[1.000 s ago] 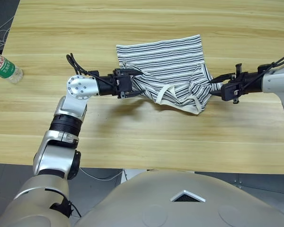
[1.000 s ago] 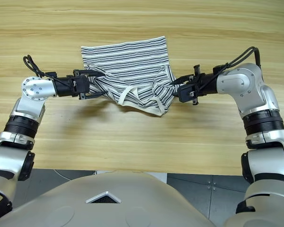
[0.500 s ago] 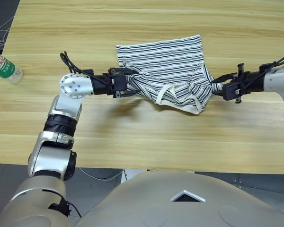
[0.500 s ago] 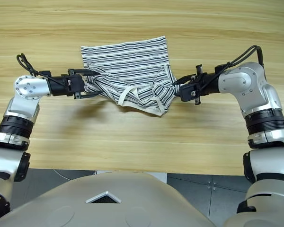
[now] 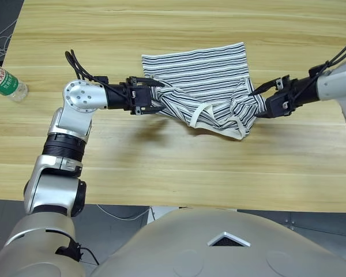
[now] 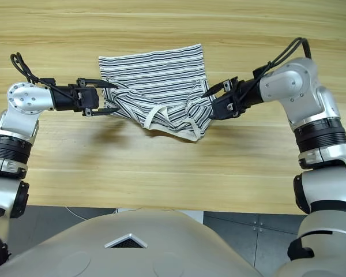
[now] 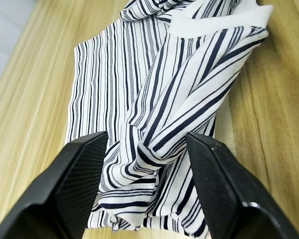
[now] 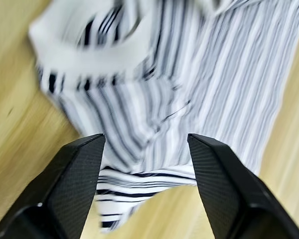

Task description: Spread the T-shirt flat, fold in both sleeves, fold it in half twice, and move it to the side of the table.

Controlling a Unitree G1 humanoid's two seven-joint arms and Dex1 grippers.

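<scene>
Soft striped cloth T-shirt (image 5: 202, 72) on smooth, matt wood-grain table (image 5: 161, 164)

A green-labelled plastic bottle (image 5: 6, 81) stands upright.

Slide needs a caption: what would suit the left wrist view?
Open left gripper straddles crumpled striped T-shirt on wooden table.

Wooden table (image 5: 161, 161) with T-shirt (image 5: 202, 72), bottle (image 5: 6, 81)
</scene>
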